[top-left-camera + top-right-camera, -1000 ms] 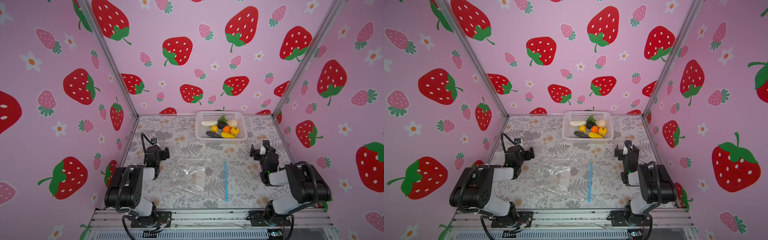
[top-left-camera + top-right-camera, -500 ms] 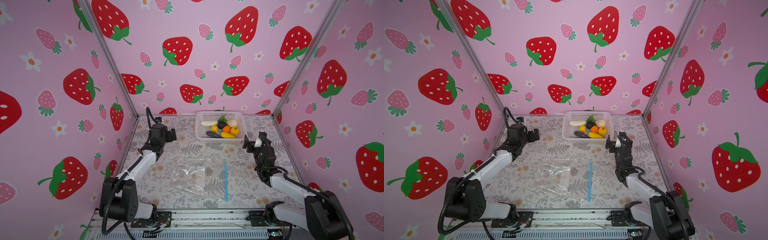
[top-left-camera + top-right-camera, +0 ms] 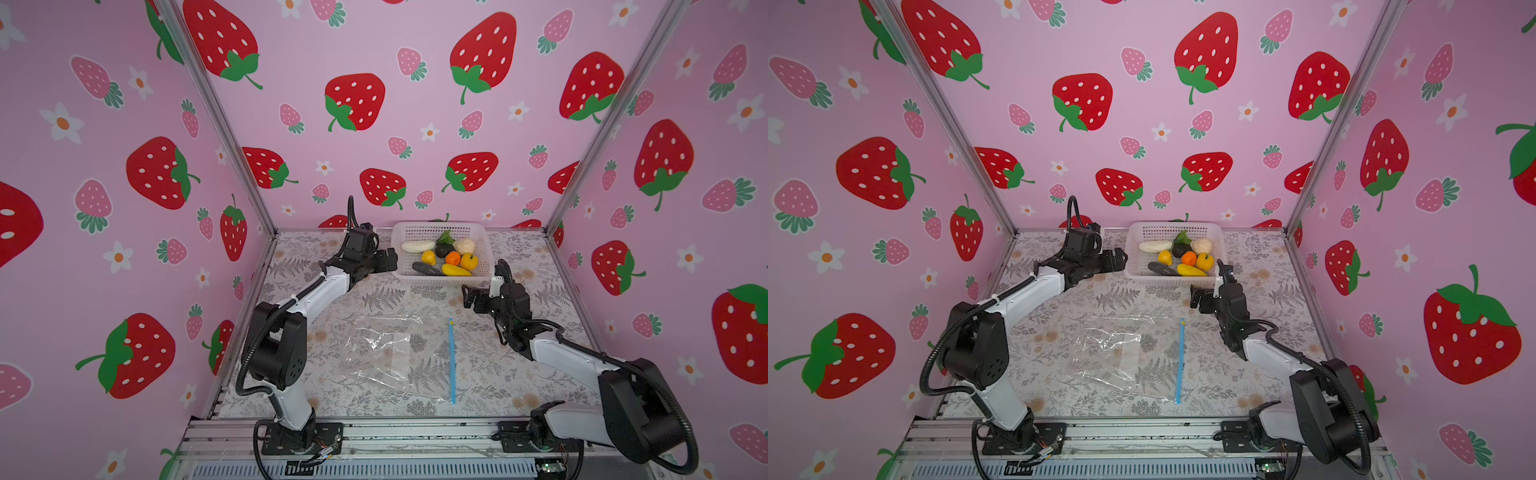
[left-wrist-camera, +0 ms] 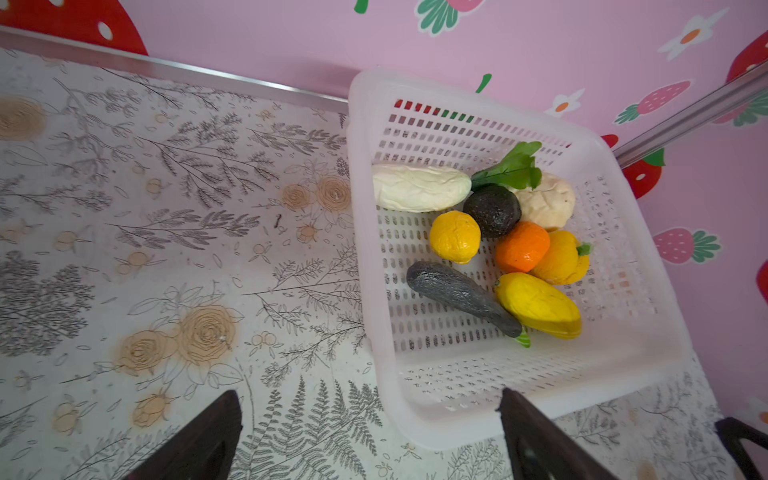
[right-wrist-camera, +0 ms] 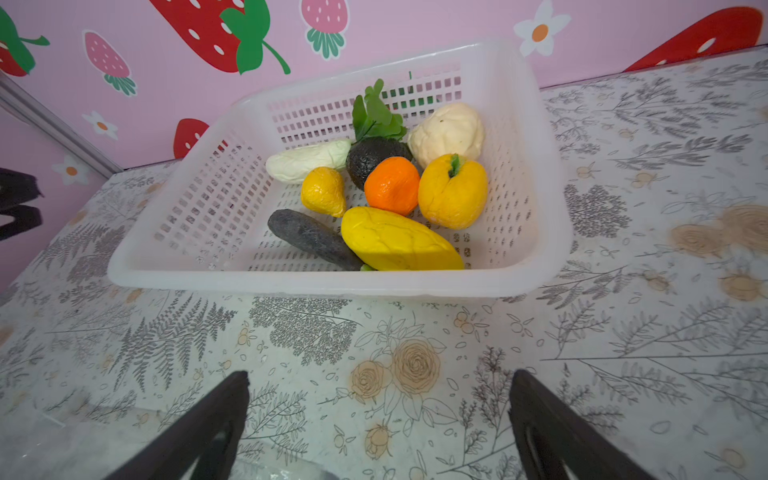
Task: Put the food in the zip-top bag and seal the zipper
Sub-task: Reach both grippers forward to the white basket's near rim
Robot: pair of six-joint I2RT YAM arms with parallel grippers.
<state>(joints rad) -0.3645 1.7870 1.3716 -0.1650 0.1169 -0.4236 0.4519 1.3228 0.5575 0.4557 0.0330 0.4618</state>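
Approach step: left tool [image 3: 388, 259] and right tool [image 3: 468, 296] hang spread and empty, the food [image 5: 392, 189] just ahead in its basket [image 5: 291, 286]. Next, both should close in on the basket's rim and take hold.

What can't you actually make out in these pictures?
1. zip-top bag: in both top views, too small to tell whether its zipper is sealed.
2. left pincer and right pincer: wrist views show only fingertips; the rest is cut off by the edge.
3. leafy green sprig: its base is hidden behind the dark round fruit, wrist views.

Pink strawberry walls [image 3: 374, 45], floral tabletop [image 3: 511, 374]
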